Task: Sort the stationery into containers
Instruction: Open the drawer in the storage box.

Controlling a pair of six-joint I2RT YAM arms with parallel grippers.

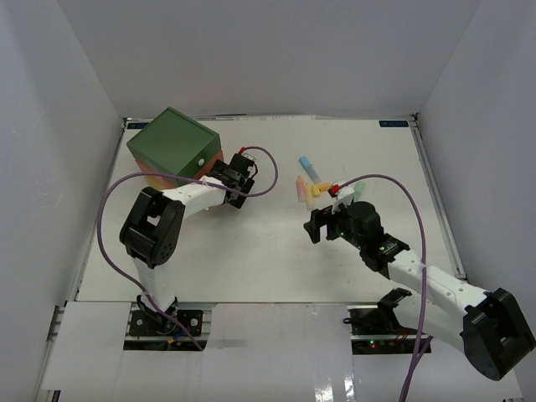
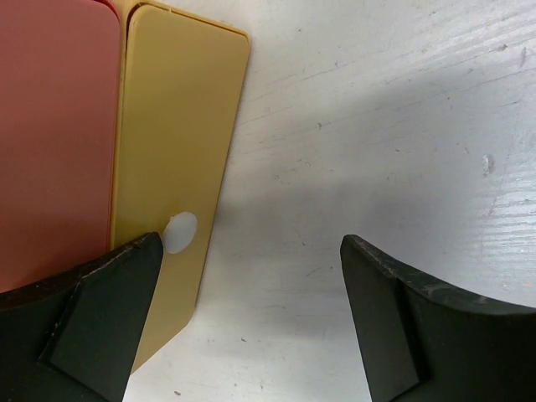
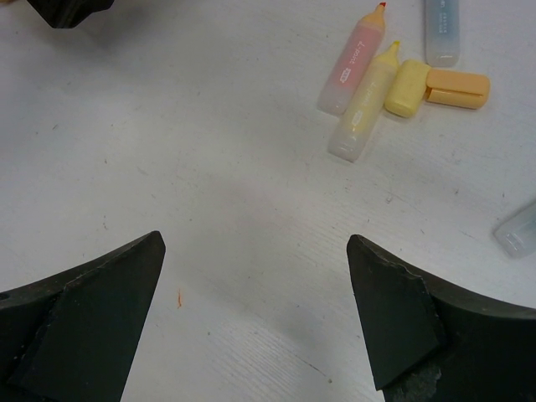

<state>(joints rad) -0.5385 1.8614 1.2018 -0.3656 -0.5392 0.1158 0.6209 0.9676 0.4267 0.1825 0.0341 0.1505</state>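
The right wrist view's top edge cuts off one pale blue marker (image 3: pixel 442 32) and its right edge a second marker (image 3: pixel 517 230), while a finger (image 2: pixel 100 310) of the left gripper (image 2: pixel 251 255) partly hides the yellow drawer's (image 2: pixel 176 126) knob (image 2: pixel 182 231).

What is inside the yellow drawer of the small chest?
Nothing inside shows: the yellow drawer looks shut. Only its front and white knob are visible, beside the orange-red drawer front.
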